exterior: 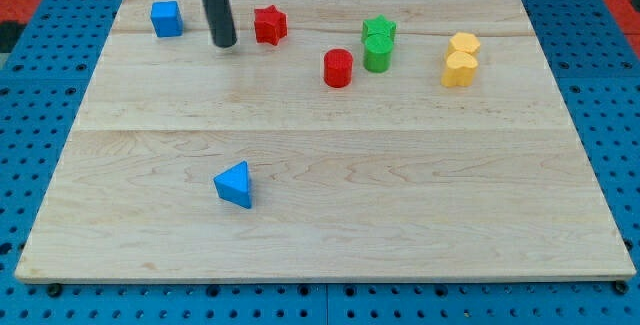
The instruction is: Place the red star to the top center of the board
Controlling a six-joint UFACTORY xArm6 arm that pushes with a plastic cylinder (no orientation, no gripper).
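Near the upper left of the frame, my tip [225, 44] sits on the wooden tabletop [330, 225], just left of the red star [269, 25] with a small gap between them, not touching as far as the view tells. No jaws on this rig, just a straight dark rod coming down from the frame's top edge, so nothing is pinched or spread. Red star lies in the upper part of the board, left of center. Blue cube [167, 18] is further left, near the board's upper left corner, apart from the tip. Red cylinder [338, 68] stands right and slightly below the star, well clear of it. Just right of that, two green blocks touch each other: a green star-like block [379, 31] behind, a green cylinder [377, 55] in front. Toward the upper right, two yellow blocks are also pressed together: a yellow block [464, 44] at the back, shape unclear, and a yellow rounded block [459, 70] in front. Blue triangular block [235, 185] sits alone in the lower left half of the board, well apart from everything else. Blue perforated surface [40, 115] surrounds the board.
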